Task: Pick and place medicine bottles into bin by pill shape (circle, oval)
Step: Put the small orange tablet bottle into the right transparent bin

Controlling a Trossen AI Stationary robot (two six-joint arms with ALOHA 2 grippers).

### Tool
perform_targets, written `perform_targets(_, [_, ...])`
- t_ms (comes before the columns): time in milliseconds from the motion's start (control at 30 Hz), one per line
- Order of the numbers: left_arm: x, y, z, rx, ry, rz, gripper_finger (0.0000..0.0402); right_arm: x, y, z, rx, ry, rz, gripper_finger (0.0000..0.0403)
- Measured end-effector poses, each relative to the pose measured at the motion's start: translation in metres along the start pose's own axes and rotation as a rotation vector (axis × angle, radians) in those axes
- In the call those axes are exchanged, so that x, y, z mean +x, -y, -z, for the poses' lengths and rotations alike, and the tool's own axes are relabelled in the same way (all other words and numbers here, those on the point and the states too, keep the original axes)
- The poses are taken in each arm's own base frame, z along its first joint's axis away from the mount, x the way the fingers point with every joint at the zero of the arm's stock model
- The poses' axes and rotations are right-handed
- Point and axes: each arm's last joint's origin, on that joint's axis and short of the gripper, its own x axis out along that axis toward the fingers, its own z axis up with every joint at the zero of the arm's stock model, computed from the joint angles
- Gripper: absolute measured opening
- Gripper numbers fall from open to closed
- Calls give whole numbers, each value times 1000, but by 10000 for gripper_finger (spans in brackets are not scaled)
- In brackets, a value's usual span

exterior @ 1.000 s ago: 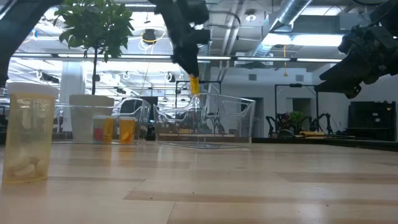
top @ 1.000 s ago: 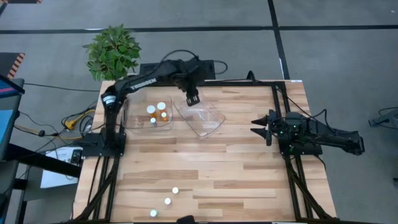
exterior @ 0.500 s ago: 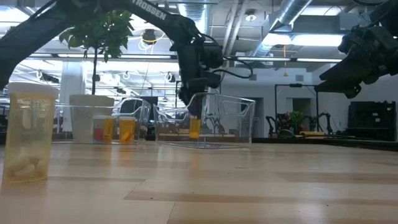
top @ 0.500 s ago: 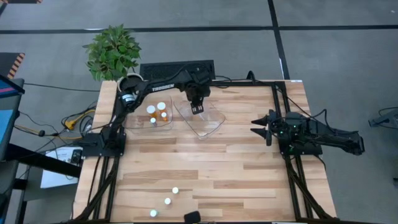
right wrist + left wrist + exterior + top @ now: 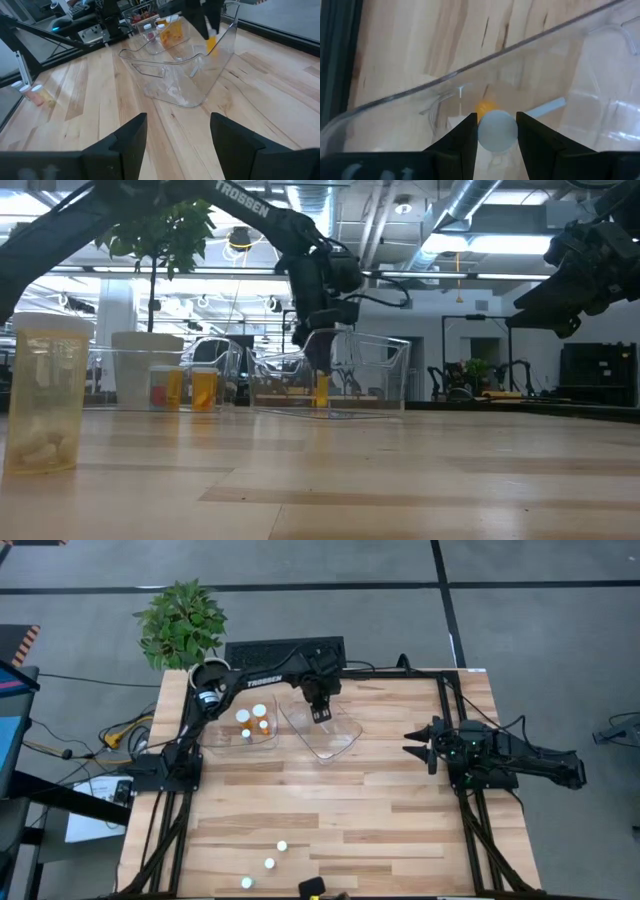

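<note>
My left gripper reaches down into the right clear tub and is shut on a small amber medicine bottle with a white cap. The left clear tub holds several bottles, standing upright in the low view. Three more bottles stand near the table's near edge; one shows large in the low view. My right gripper is open and empty at the table's right side, its fingers apart in the right wrist view. My left gripper pinches the bottle's white cap between its two fingers, which come from above and point down. The bottle hangs upright below the fingers, inside the right tub. I cannot tell whether its lower end touches the tub's floor.
A potted plant with a white pot stands off the table's far left corner. A dark and yellow object shows at the near edge. Bare wood lies between the tubs and the near bottles.
My left gripper has gone down and a little toward the table's right and near edge, carrying the bottle from above the tub's rim down inside the right tub. The bottle has stayed upright in the shut fingers.
</note>
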Motion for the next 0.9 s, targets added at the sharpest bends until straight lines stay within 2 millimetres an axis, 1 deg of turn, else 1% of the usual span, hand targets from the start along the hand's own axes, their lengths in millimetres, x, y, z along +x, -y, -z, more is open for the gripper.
perform_targets(133, [8,-1,2,-15,-25,10,114,0,0,0,0,0,0,225])
perform_targets(600, [8,-2,2,-12,-32,14,119,0,0,0,0,-1,0,225])
perform_targets(700, [8,-2,2,-6,-34,5,136,0,0,0,0,0,0,225])
perform_targets(900, [11,-2,4,3,-53,-7,190,0,0,0,0,-1,0,225])
